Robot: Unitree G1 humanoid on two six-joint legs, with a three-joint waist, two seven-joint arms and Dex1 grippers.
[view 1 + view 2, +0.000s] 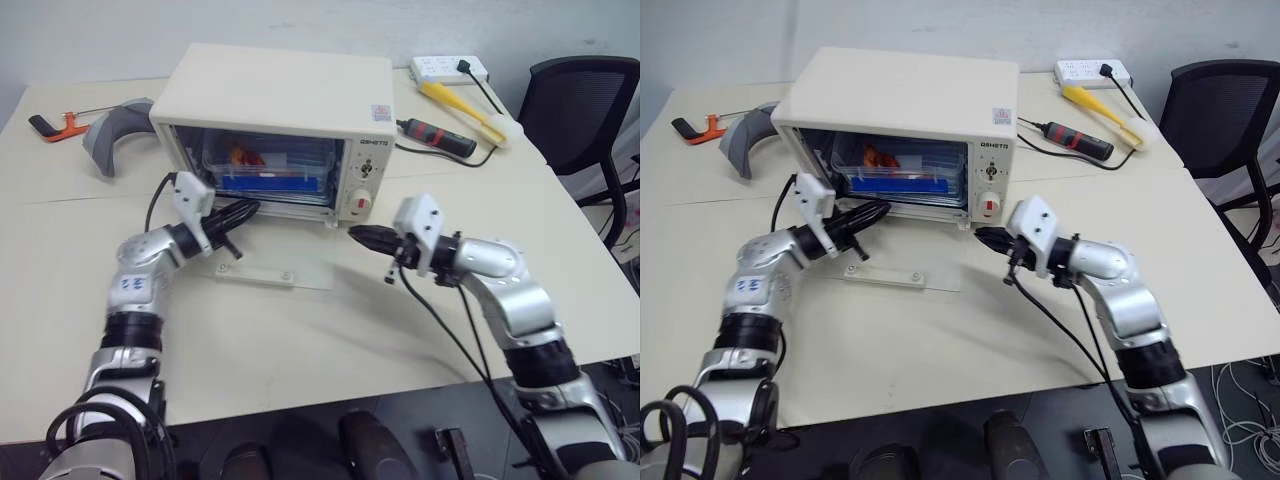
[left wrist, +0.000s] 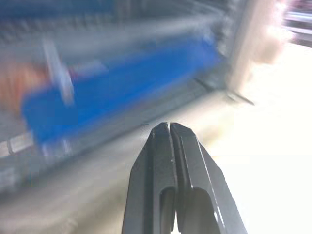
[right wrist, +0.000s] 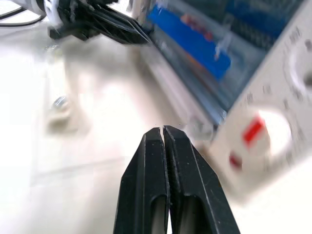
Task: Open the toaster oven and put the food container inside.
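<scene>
Toaster oven (image 1: pixel 290 110), door lowered flat; food container (image 1: pixel 262 168) resting inside on the rack; left gripper (image 1: pixel 243 211) and right gripper (image 1: pixel 362 236) both clenched, empty, just outside; placement apparently complete.

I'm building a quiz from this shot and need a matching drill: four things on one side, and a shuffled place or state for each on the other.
Things:
1. food container
2. left gripper
3. oven door
4. yellow-handled brush

Places or states:
a. folded down flat on the table
b. inside the toaster oven
c. shut, at the oven's mouth
d. on the table beside the power strip

Pairs: 1-b, 2-c, 3-a, 4-d
</scene>
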